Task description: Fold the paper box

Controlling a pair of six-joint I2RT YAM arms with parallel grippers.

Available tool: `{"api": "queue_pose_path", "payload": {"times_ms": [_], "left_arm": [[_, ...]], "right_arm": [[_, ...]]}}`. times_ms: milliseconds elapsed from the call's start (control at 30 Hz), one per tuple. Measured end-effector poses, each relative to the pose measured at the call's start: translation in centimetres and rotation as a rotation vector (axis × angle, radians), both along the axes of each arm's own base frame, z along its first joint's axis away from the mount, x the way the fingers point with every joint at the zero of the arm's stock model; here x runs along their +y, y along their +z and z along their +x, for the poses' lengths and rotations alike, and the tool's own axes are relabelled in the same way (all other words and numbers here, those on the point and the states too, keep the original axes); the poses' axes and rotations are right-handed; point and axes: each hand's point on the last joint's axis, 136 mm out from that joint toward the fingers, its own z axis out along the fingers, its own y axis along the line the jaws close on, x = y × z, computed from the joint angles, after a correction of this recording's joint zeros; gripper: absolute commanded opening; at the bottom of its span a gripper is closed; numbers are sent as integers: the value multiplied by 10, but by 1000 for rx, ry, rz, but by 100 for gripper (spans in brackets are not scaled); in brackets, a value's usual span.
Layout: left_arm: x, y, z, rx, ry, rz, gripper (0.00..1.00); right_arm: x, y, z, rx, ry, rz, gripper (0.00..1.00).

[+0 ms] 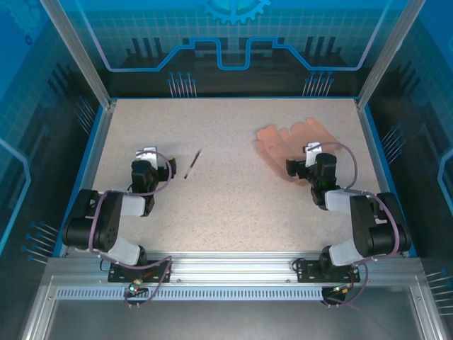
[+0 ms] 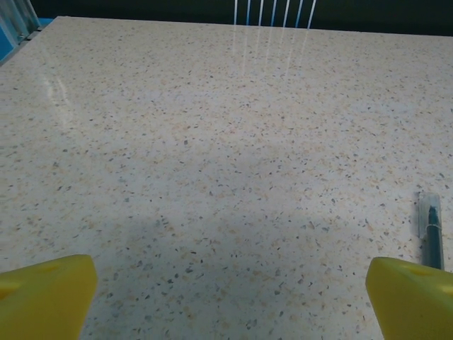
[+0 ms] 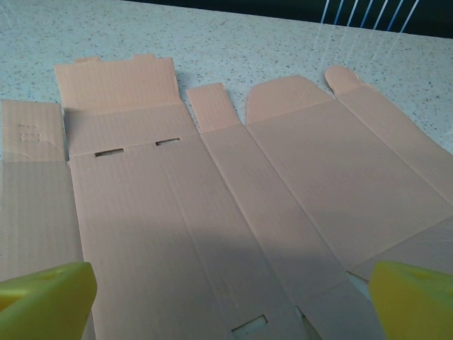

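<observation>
A faint embossed mark on the left flap of the paper box (image 3: 248, 198) is too small to read. The right gripper (image 3: 226, 301) has its yellow fingers (image 3: 46, 297) spread wide over the near part of the flat, unfolded salmon cut-out, gripping nothing; it does not touch the card. The box lies on the far right of the speckled table (image 1: 233, 205). The left gripper (image 2: 226, 304) is equally wide and empty above bare table, a thin dark stick (image 2: 432, 234) lying just to its right. Both arms sit folded low, elbows back by the near edge, wrists pointing far
</observation>
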Motion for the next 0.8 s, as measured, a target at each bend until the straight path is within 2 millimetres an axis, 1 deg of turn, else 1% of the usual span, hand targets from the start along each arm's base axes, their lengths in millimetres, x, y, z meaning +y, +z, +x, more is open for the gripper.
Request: {"api": "queue_pose_path", "payload": {"times_ms": [33,100,167,267,333,400,467,500,567,600,667,733,800], "left_arm": [[1,9,0,-7,5,-1,99],[3,33,3,-37,22,-15,99],[5,62,6,-80,50,-54,99],[5,95,9,-114,69,-124,98],[-1,105,9,-110,52,-182,95],[-13,109,9,-98,9,-260,92],[-29,104,7,-66,-43,-339,90],[-38,101,6,-51,-66,-366,90],[-64,94,4,-9,-135,-414,88],[-79,92,3,12,-172,-431,87],[-117,86,3,68,-262,-443,85],[-151,82,3,112,-340,-439,83],[-182,79,3,144,-406,-434,82]], "right_arm": [[-2,8,1,-8,-12,-1,100],[-4,25,0,-32,-28,5,100],[-7,43,-3,-57,-55,26,100],[-9,65,-10,-72,-85,78,100],[-9,78,-13,-70,-102,124,99],[-4,90,-14,-74,-98,174,97],[9,97,-14,-67,-68,219,95],[19,97,-15,-55,-45,230,95],[50,90,-17,3,29,238,94],[64,85,-17,31,63,236,93],[92,73,-15,102,131,228,91],[108,62,-10,162,168,222,89],[114,52,-5,207,174,219,89]]}}
